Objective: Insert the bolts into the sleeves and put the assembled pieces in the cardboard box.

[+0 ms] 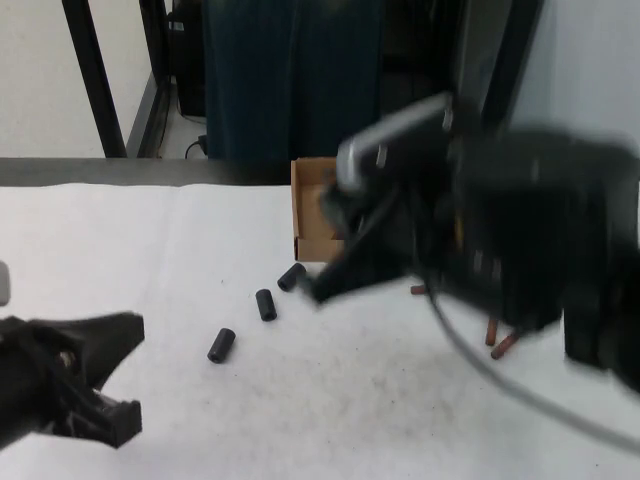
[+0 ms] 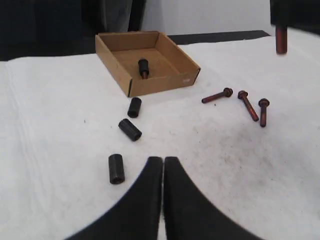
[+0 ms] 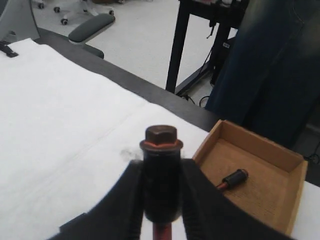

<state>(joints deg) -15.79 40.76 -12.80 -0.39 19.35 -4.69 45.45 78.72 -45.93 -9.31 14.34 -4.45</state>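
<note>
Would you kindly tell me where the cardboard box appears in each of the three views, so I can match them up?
High view: the cardboard box stands far back on the bench, partly behind an arm.
Left wrist view: beyond the three loose sleeves, ahead of the left claw.
Right wrist view: beyond the right claw and its held piece.
Shared landmark: the finished piece lying inside the box, in both wrist views.
</note>
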